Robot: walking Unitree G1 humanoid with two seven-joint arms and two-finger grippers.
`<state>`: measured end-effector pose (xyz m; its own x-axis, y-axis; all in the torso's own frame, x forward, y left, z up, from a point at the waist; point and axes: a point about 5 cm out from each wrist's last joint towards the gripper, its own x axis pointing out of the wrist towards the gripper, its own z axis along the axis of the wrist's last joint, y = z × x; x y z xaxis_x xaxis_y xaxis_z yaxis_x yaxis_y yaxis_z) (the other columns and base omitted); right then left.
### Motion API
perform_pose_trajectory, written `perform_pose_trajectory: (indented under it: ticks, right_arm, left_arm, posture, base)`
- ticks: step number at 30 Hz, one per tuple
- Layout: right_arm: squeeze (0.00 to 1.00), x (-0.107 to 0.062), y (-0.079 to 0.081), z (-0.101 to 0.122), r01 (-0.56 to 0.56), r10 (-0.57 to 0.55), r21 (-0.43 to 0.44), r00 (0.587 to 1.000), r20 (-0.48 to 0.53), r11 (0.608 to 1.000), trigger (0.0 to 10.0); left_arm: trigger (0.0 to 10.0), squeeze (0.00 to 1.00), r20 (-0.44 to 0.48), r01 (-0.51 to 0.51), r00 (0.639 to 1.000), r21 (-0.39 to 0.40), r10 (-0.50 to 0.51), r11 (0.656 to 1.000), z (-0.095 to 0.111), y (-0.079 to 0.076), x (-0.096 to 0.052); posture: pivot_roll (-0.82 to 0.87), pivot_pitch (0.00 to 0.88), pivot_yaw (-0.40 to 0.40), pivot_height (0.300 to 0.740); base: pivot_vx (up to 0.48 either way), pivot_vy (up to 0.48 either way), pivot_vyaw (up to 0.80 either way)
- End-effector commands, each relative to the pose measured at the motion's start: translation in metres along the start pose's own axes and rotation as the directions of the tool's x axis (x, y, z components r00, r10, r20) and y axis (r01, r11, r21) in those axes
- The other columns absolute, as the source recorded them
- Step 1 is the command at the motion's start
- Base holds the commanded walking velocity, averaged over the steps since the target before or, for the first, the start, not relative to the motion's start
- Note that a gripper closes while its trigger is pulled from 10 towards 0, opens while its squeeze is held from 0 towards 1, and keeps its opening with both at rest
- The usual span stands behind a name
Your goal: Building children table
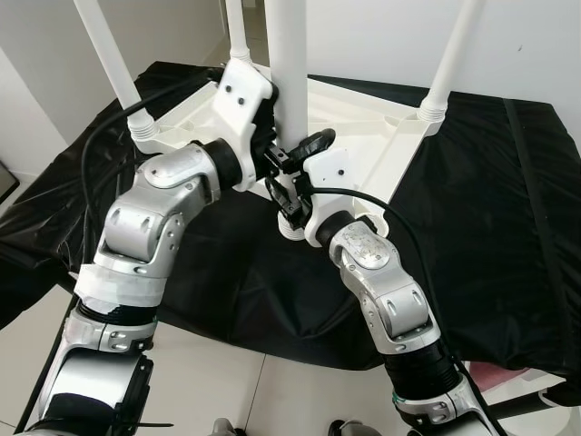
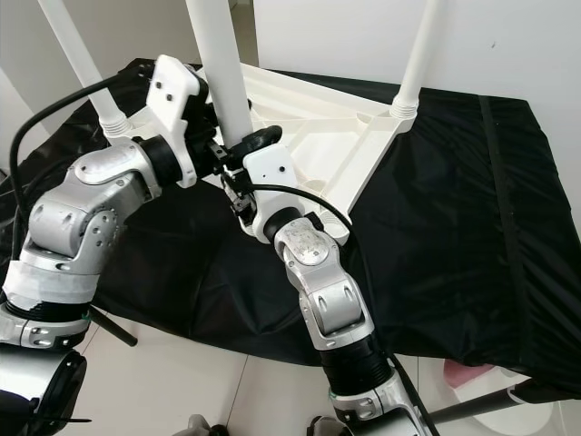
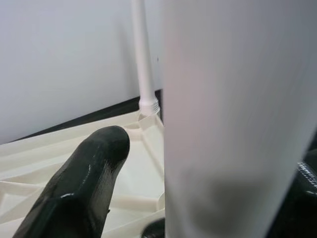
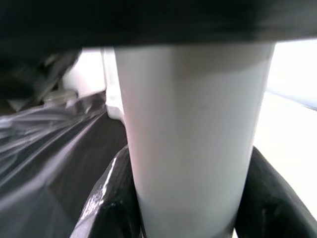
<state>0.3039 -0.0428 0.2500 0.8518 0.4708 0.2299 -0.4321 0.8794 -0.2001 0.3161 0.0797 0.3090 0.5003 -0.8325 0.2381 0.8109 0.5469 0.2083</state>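
White tabletop lies upside down on a black sheet, upper centre of frame, three legs already standing: upper left leg, back leg, upper right leg. Fourth leg is upright in the air left of the near corner, centre frame. Right gripper is clamped on it low down; right wrist view shows the fingers hugging the tube on both sides. Left gripper sits just beside the same leg from the left; in the left wrist view one finger stands apart from the tube, so can't tell if it is gripping. Both forearms and black cables crowd the near corner and block the leg's socket. White wall behind, pale tile floor below.
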Motion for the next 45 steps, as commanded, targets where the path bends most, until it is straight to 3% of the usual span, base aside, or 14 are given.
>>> perform_pose_trajectory:
  ticks: [1, 2, 7, 9, 10, 13, 17, 19, 21, 22, 29, 34, 45]
  right_arm:
    - [0.0, 0.002, -0.019, 0.003, 0.111, -0.11, 0.022, 0.994, -0.013, 0.994, 0.9]
    - [0.0, 0.003, -0.026, 0.005, 0.144, -0.144, 0.012, 0.99, -0.002, 0.989, 10.0]
    - [0.0, 0.002, -0.054, 0.007, 0.252, -0.252, -0.013, 0.968, 0.012, 0.968, 10.0]
    - [0.0, 0.002, -0.054, 0.007, 0.252, -0.252, -0.013, 0.968, 0.012, 0.968, 10.0]
    - [0.0, -0.001, -0.06, 0.008, 0.267, -0.267, -0.021, 0.964, 0.014, 0.964, 10.0]
    - [0.0, -0.002, -0.062, 0.009, 0.273, -0.273, -0.024, 0.962, 0.017, 0.962, 10.0]
    - [0.0, -0.013, -0.073, 0.006, 0.303, -0.302, -0.047, 0.953, 0.018, 0.952, 10.0]
    - [0.0, -0.015, -0.075, 0.005, 0.306, -0.306, -0.049, 0.952, 0.019, 0.951, 10.0]
    - [0.0, -0.02, -0.076, 0.004, 0.294, -0.294, -0.028, 0.955, 0.028, 0.955, 10.0]
    - [0.0, -0.021, -0.076, 0.003, 0.287, -0.286, -0.026, 0.958, 0.029, 0.958, 10.0]
    - [0.0, -0.024, -0.079, -0.01, 0.279, -0.279, -0.041, 0.96, -0.009, 0.959, 10.0]
    - [0.0, -0.028, -0.084, -0.027, 0.247, -0.248, -0.027, 0.964, -0.1, 0.969, 10.0]
    - [0.0, -0.037, -0.084, -0.046, 0.241, -0.24, -0.015, 0.957, -0.163, 0.97, 10.0]
  left_arm:
    - [10.0, 0.0, 0.062, 0.137, 0.989, -0.042, -0.135, 0.99, 0.011, -0.017, 0.004]
    - [10.0, 0.0, 0.091, 0.155, 0.985, -0.054, -0.15, 0.986, 0.015, -0.016, 0.0]
    - [10.0, 0.0, 0.221, 0.227, 0.955, -0.115, -0.198, 0.967, 0.029, -0.011, -0.016]
    - [10.0, 0.0, 0.221, 0.227, 0.955, -0.115, -0.198, 0.967, 0.029, -0.011, -0.016]
    - [10.0, 0.0, 0.172, 0.173, 0.973, -0.089, -0.156, 0.981, 0.023, -0.005, -0.017]
    - [10.0, 0.0, 0.133, 0.134, 0.983, -0.068, -0.124, 0.989, 0.018, -0.001, -0.017]
    - [10.0, 0.0, -0.002, 0.029, 1.0, -0.022, -0.029, 0.999, -0.002, 0.008, -0.024]
    - [10.0, 0.0, -0.056, -0.004, 0.998, -0.001, 0.004, 1.0, -0.01, 0.011, -0.025]
    - [10.0, 0.0, -0.234, -0.055, 0.969, 0.11, 0.08, 0.992, -0.038, 0.015, -0.032]
    - [10.0, 0.0, -0.266, -0.059, 0.959, 0.137, 0.094, 0.989, -0.044, 0.015, -0.034]
    - [10.0, 0.0, -0.331, -0.077, 0.934, 0.188, 0.137, 0.979, -0.059, 0.015, -0.038]
    - [10.0, 0.0, -0.365, -0.111, 0.912, 0.221, 0.188, 0.969, -0.07, 0.02, -0.041]
    - [10.0, 0.0, -0.355, -0.12, 0.913, 0.238, 0.202, 0.964, -0.069, 0.022, -0.041]
  posture:
    - [-0.1, 0.113, 0.074, 0.74]
    - [-0.1, 0.113, 0.074, 0.74]
    - [-0.11, 0.102, 0.068, 0.74]
    - [-0.11, 0.102, 0.068, 0.74]
    - [-0.11, 0.102, 0.068, 0.74]
    - [-0.11, 0.102, 0.068, 0.74]
    - [-0.11, 0.098, 0.07, 0.74]
    - [-0.11, 0.098, 0.07, 0.74]
    - [-0.12, 0.098, 0.072, 0.74]
    - [-0.12, 0.098, 0.072, 0.74]
    - [-0.11, 0.104, 0.068, 0.74]
    - [-0.11, 0.112, 0.065, 0.74]
    - [-0.11, 0.124, 0.071, 0.74]
  base:
    - [0.0, 0.0, 0.0]
    - [0.0, 0.0, 0.0]
    - [0.0, 0.0, 0.0]
    - [0.0, 0.0, 0.0]
    - [0.0, 0.0, 0.0]
    - [0.0, 0.0, 0.0]
    - [0.0, 0.0, 0.0]
    - [0.0, 0.0, 0.0]
    - [0.0, 0.0, 0.0]
    - [0.0, 0.0, 0.0]
    - [0.0, 0.0, 0.0]
    - [0.0, 0.0, 0.0]
    - [0.0, 0.0, 0.0]
